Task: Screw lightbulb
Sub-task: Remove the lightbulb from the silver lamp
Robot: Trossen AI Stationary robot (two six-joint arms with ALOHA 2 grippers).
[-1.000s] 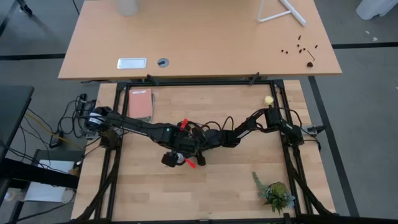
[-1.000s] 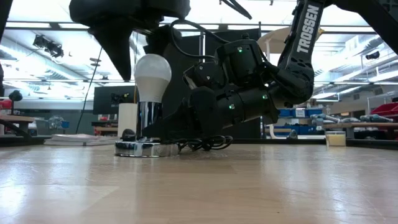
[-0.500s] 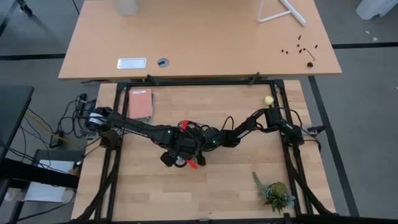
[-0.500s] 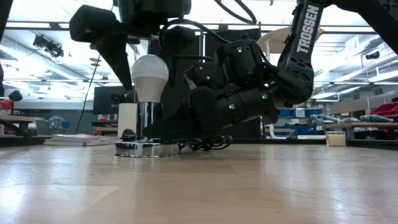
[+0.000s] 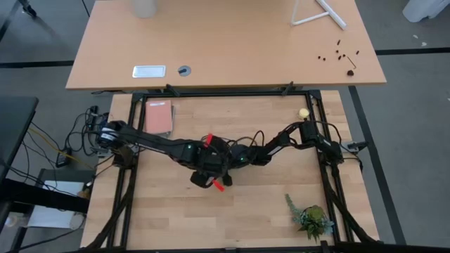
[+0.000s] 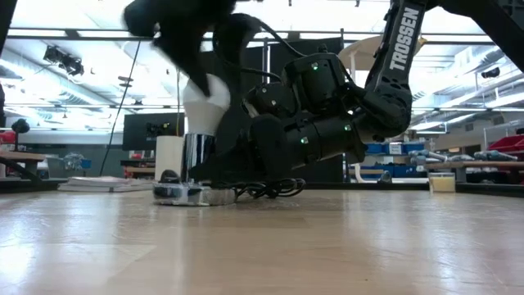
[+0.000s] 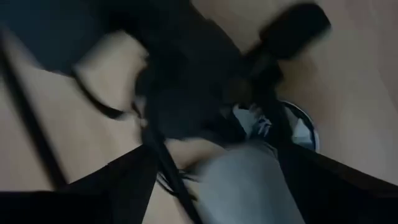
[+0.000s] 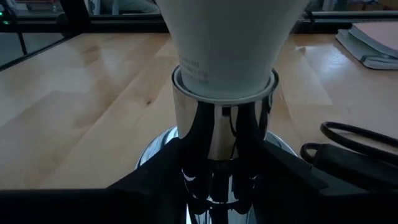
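Note:
The white lightbulb [image 8: 230, 37] stands upright with its screw end in the chrome sleeve [image 8: 221, 124] of the socket, whose round base [image 6: 192, 195] lies flat on the table. My left gripper [image 7: 249, 186] is over the bulb [image 6: 206, 105] from above, open, one finger on each side of it; whether a finger touches it I cannot tell. In the high view this gripper [image 5: 205, 176] hides the bulb. My right gripper [image 8: 224, 186] lies low at the socket [image 5: 225, 166], shut on the sleeve. My right gripper pinches the socket's chrome sleeve low down [image 8: 217, 168], just above the round base, between its two fingers [image 8: 158, 186]. The fingers come level from the table's right side, across the upright sleeve. The base rests on the table and the sleeve stands upright.
The socket's black cord [image 6: 266, 190] coils on the table beside the base. A pinkish book [image 5: 159, 117] lies far left, a small yellow ball [image 5: 303, 112] far right, a small plant [image 5: 309, 218] near right. Bare wood lies toward the near edge.
My left gripper has risen slightly and gone a little toward the table's right edge, turning about as it went, so that its fingers now stand around the bulb's top. The bulb, socket and right gripper have stayed put.

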